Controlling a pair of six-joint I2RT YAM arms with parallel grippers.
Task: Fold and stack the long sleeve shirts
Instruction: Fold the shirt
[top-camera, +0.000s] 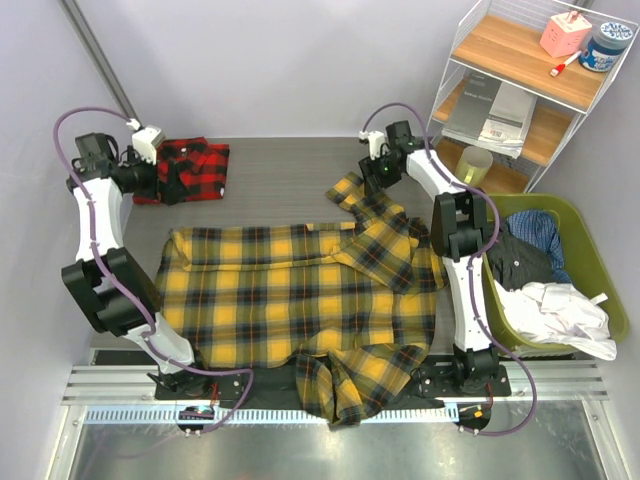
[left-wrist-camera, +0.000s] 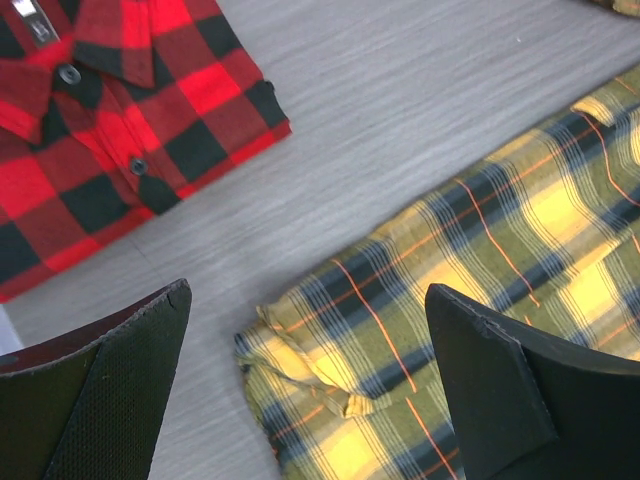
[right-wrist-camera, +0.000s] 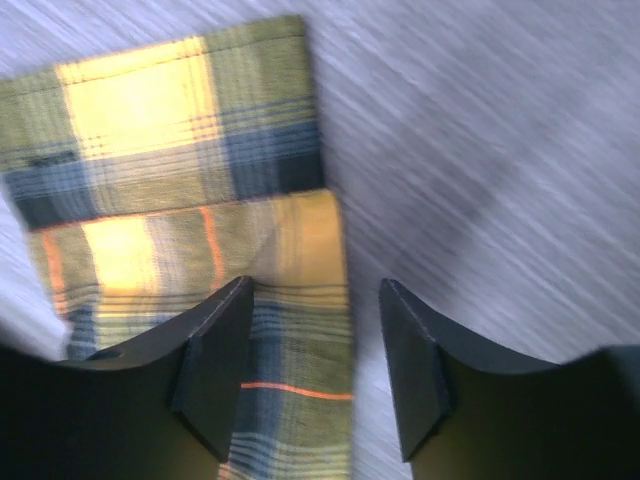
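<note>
Yellow shirt (top-camera: 290, 290) lies spread and unfolded across the middle of the bench (top-camera: 280, 170), its near part hanging over the front edge. Red shirt (top-camera: 195, 165) sits folded at far left. Left jaws are wide and empty, just beside the red shirt. Right jaws are narrower but apart, straddling the edge of the yellow cuff (right-wrist-camera: 200, 130); no pinch evident.

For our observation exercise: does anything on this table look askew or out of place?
Yes. The yellow shirt lies spread, but its near part spills in a crumpled heap over the front edge of the table, and one sleeve is bunched at the far right. The red shirt is neatly folded.
</note>
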